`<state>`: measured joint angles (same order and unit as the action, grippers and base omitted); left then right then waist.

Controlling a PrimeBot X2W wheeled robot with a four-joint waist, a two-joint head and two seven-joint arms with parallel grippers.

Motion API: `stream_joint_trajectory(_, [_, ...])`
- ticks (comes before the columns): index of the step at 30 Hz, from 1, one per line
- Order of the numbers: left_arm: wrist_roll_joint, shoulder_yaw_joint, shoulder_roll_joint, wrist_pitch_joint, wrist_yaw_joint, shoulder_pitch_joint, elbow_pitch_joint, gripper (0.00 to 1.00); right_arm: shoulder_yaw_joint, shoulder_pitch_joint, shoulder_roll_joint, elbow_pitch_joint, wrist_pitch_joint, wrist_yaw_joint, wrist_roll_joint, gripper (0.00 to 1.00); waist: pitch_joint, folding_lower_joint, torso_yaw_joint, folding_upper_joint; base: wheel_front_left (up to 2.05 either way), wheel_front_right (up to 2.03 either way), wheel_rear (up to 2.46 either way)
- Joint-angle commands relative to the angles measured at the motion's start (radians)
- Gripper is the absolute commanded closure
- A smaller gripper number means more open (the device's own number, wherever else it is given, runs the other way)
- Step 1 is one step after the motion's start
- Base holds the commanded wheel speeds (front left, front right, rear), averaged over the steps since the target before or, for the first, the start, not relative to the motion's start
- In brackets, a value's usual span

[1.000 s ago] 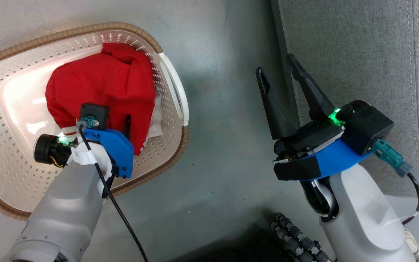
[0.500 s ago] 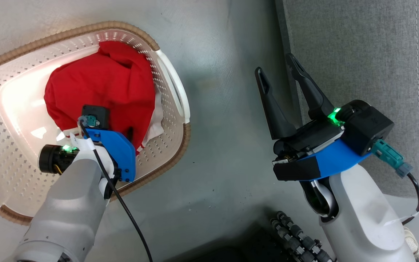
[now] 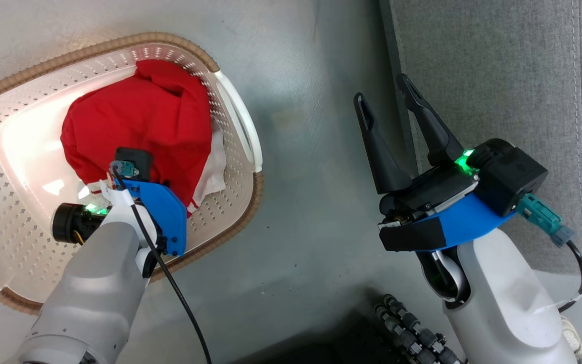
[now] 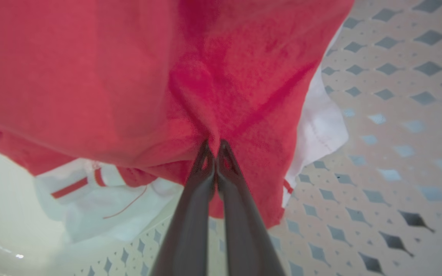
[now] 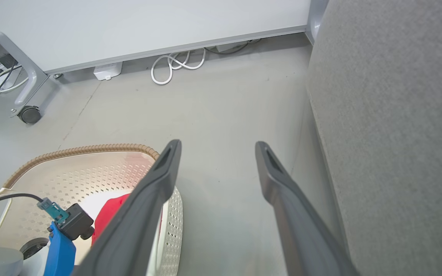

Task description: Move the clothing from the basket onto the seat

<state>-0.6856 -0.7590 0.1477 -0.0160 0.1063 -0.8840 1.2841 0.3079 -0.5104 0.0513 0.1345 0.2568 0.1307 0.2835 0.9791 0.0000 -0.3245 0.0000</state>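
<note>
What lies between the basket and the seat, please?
In the head view, bare grey floor separates the basket and the seat; the open right pincer hangs above that strip, close to the seat's edge.

It looks like a lab or test room. Beyond the right fingers (image 5: 278, 180) a bare grey hard floor (image 5: 221, 107) runs to a plain white wall panel (image 5: 148, 27). A coiled white cable (image 5: 175, 65) and a small white box (image 5: 108, 71) lie at its foot, and a black caster wheel (image 5: 29, 114) stands far to their left.

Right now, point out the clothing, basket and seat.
clothing (image 3: 139, 116), head view, middle of red heap.
basket (image 3: 13, 126), head view, bare perforated wall.
seat (image 3: 498, 65), head view, grey cushion top.
</note>
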Motion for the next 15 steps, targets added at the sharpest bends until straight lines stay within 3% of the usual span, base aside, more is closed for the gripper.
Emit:
stream_joint_trajectory(1, [-0.003,-0.005,0.006,-0.002,0.005,-0.009,0.002,1.0,0.0,-0.01,-0.002,-0.002,0.006,0.0,0.001,0.0,-0.001,0.0,0.0,0.0,0.0,0.0,0.0])
stream_joint_trajectory(15, [-0.012,-0.016,-0.009,0.025,0.009,-0.01,0.001,1.0,-0.006,-0.015,-0.002,0.016,0.007,0.0,0.004,0.0,-0.032,0.0,0.014,0.0,0.0,0.0,0.0])
